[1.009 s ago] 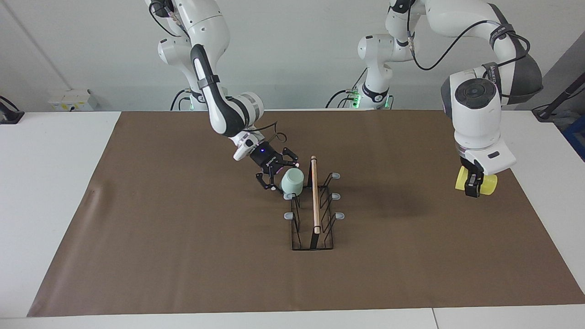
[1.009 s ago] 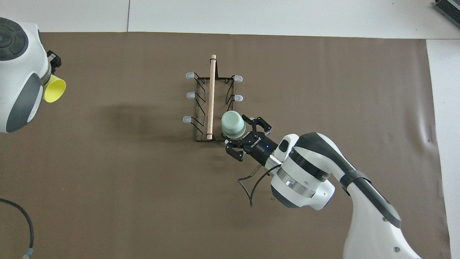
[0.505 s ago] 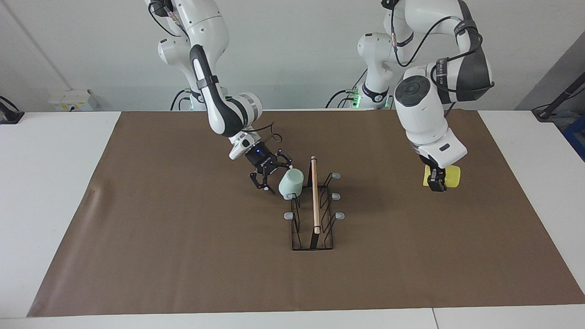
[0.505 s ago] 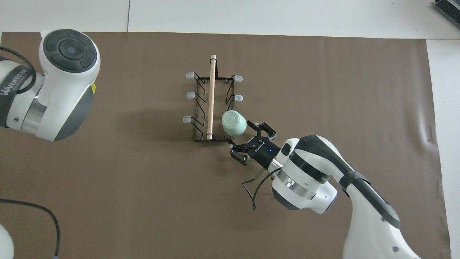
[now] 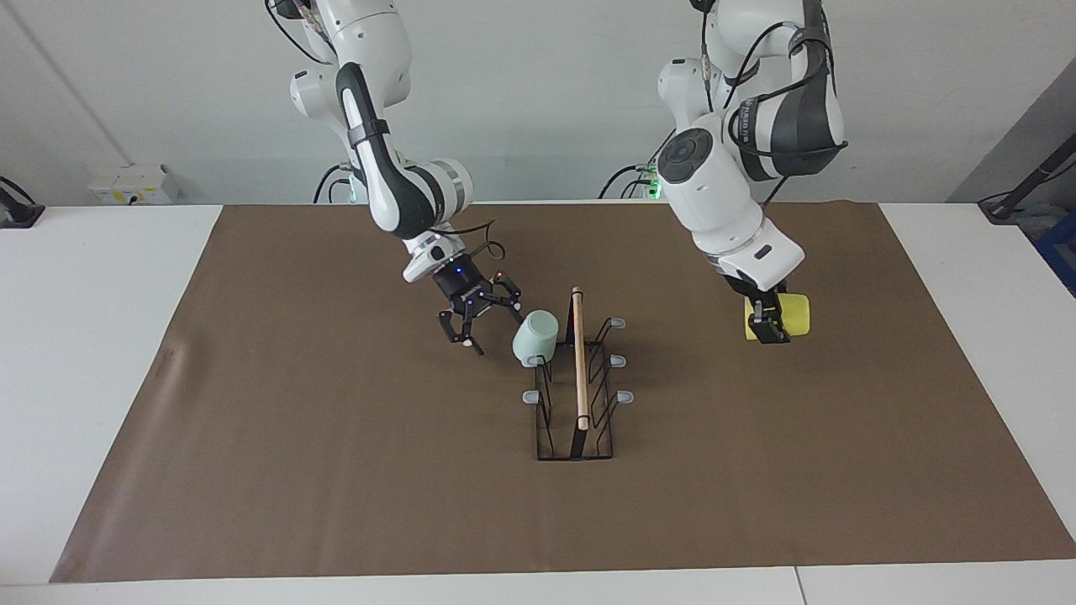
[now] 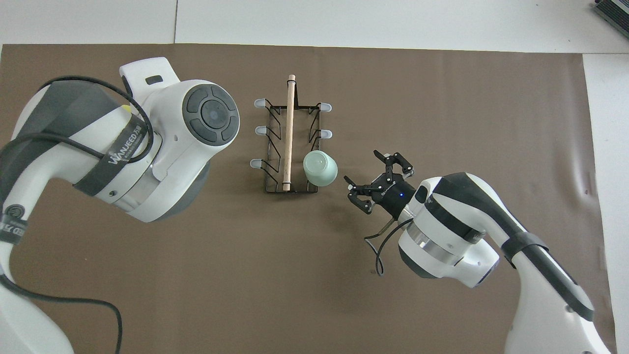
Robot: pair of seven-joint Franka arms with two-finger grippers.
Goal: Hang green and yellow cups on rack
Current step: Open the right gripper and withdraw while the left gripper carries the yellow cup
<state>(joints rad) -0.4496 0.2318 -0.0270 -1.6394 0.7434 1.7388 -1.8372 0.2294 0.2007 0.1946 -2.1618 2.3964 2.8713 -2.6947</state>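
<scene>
I have backed the right gripper (image 5: pixel 482 323) off the green cup (image 5: pixel 535 336); a second ago it was right against the cup, now it hangs a little apart from it, over the mat toward the right arm's end, fingers spread and empty. The green cup stays mouth-down on the prong of the rack (image 5: pixel 577 380) nearest the robots, on the right arm's side, leaning against the wire frame. I judge that cup done.

Meanwhile the left gripper (image 5: pixel 768 323) has swung in from the left arm's end of the worktop toward the rack, clamped on the yellow cup (image 5: pixel 792 314), which lies on its side in the grip above the mat. It is still well apart from the rack. In the overhead view the arm's bulk hides gripper and cup almost wholly. Next I expect to carry the yellow cup onto one of the free prongs on the left arm's side; all three there show bare.

The worktop (image 5: pixel 101 336) is white, with a brown mat (image 5: pixel 336 470) under everything, slightly creased. A plain pale wall stands at the robots' end.
</scene>
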